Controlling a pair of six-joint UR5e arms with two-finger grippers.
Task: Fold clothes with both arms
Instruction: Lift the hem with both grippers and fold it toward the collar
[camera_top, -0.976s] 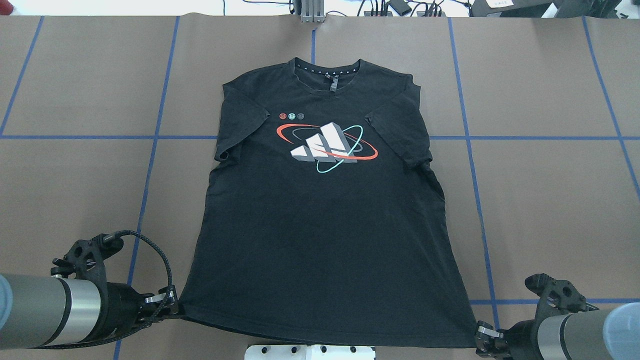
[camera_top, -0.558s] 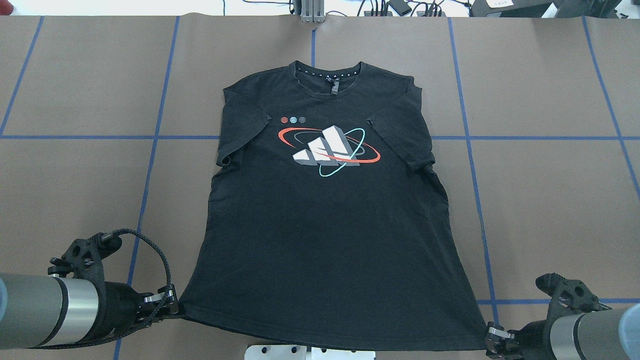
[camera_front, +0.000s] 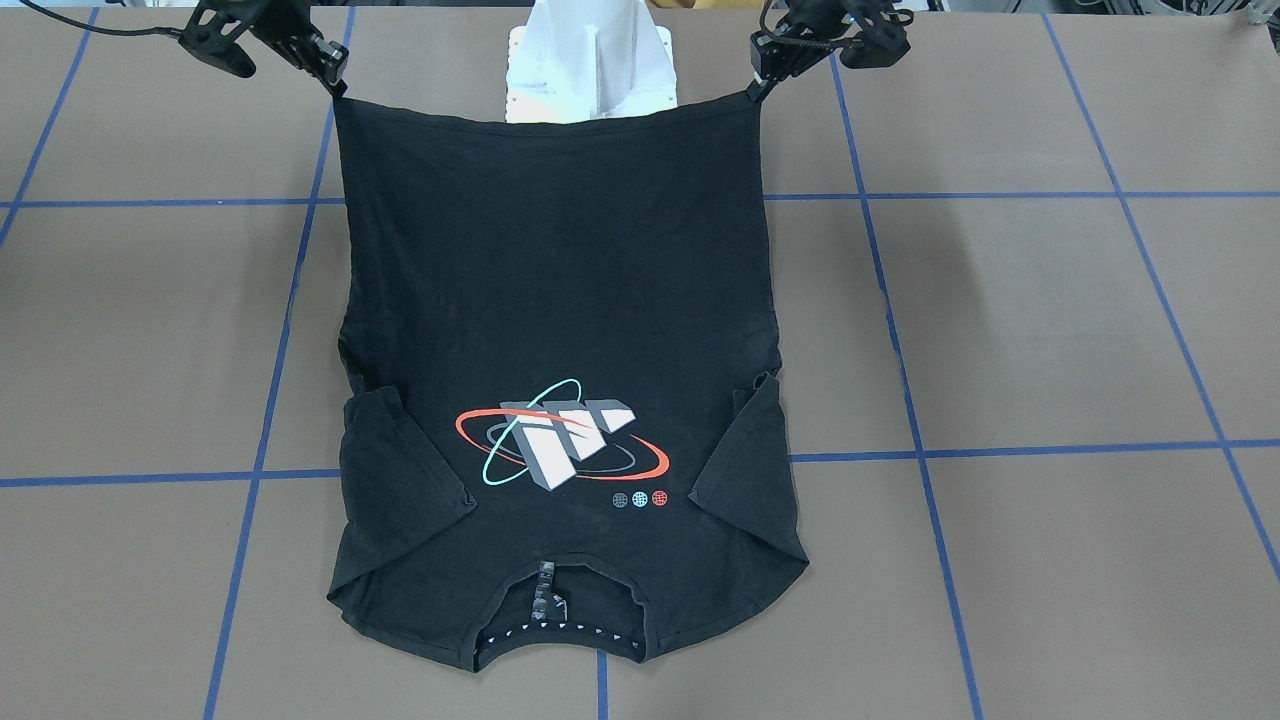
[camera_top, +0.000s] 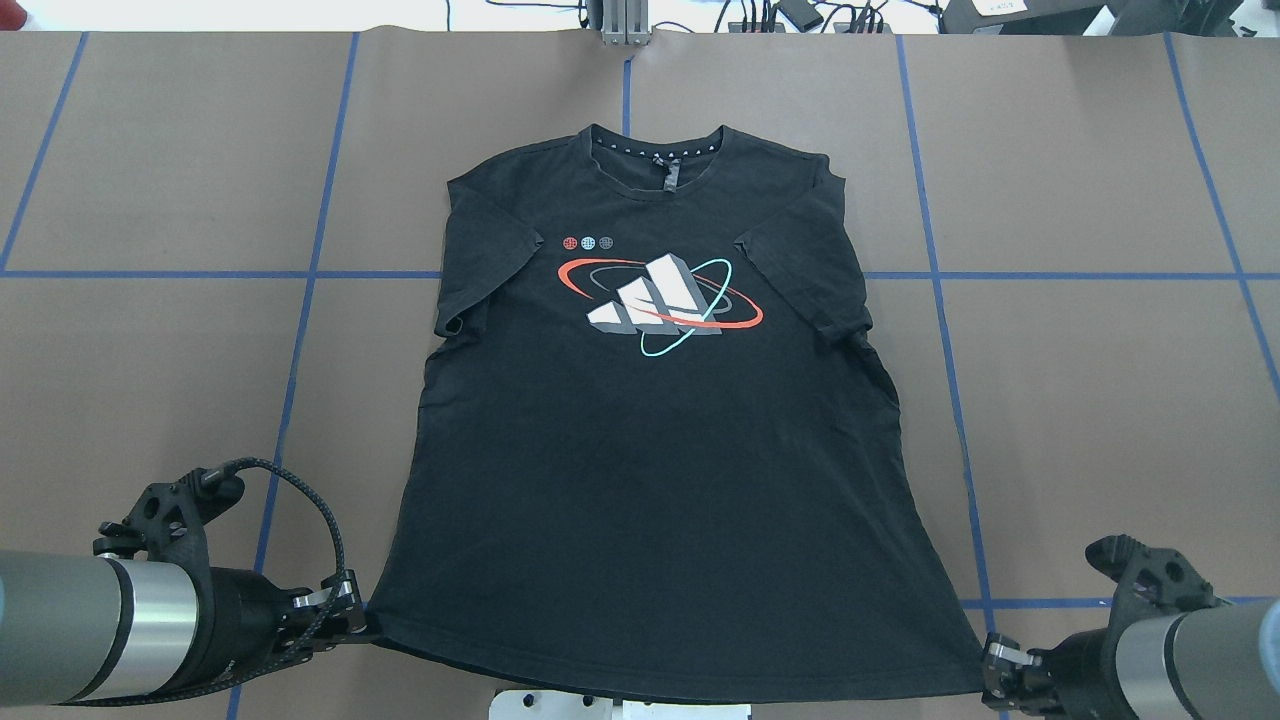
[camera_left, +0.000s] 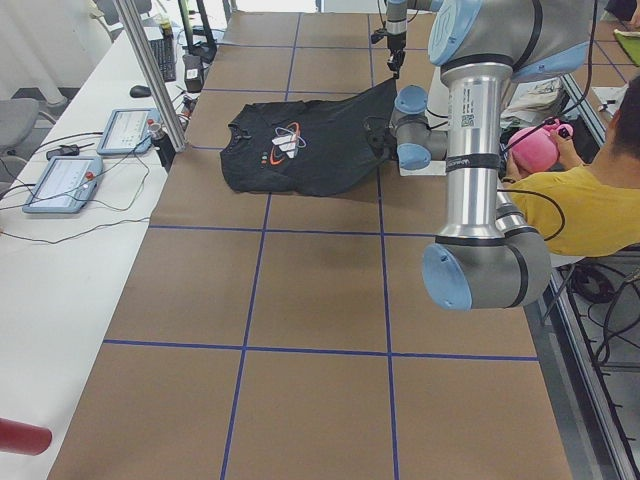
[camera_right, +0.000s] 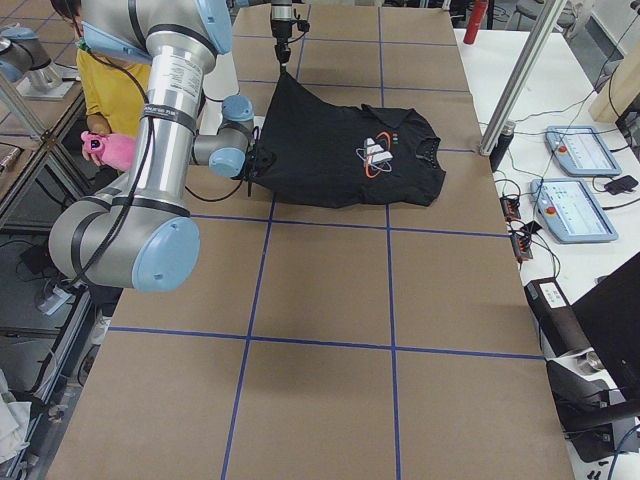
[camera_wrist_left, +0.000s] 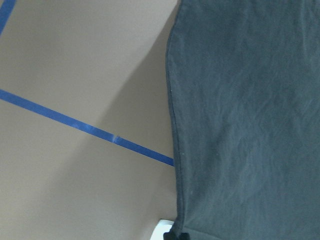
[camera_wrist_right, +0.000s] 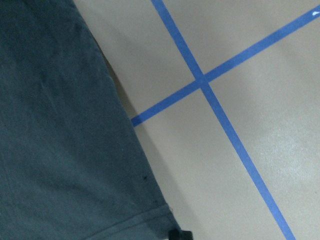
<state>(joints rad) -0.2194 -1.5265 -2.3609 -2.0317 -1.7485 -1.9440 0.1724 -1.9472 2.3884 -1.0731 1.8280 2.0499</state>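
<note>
Two lower corners of the black T-shirt (camera_top: 650, 470) are being gripped, one by each arm. The left pincer (camera_top: 348, 618) is being clamped tight on the hem corner at the robot's left, and the right pincer (camera_top: 1003, 672) is being clamped tight on the hem corner at its right, with only cloth between the fingers of each. The hem is being held taut between them, raised above the table (camera_top: 150, 400) and in front of the white bolted stand (camera_front: 590, 60). From the hem the cloth is being let slope down toward the far side, where the shoulders, both short sleeves and the collar (camera_top: 655, 150) are being carried flat by the table. The orbit-ring logo (camera_top: 660, 300) is being shown face up on the chest. The brown table cover is being crossed by blue tape lines (camera_top: 310, 275), some of them partly covered by the shirt.
</note>
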